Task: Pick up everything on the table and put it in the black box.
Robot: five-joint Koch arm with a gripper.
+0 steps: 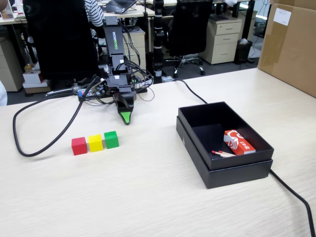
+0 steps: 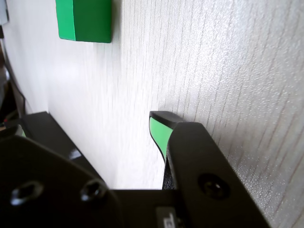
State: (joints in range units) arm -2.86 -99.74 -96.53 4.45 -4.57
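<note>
From my remote seat, reading the fixed view left to right: red cube (image 1: 79, 146), yellow cube (image 1: 95, 143) and green cube (image 1: 111, 139) sit in a touching row on the table (image 1: 148, 197), then the gripper (image 1: 126, 118) just behind them, tip down, and the black box (image 1: 224, 143) well to the right. I judge the cubes light, rigid and smooth (possibly slippery), best pinched across opposite flat faces. Only one green-padded tip shows, so I cannot tell the jaws' state.

"WOWROBO" lettering on arm (image 1: 114, 42), packet (image 1: 239, 141) print unreadable
</note>
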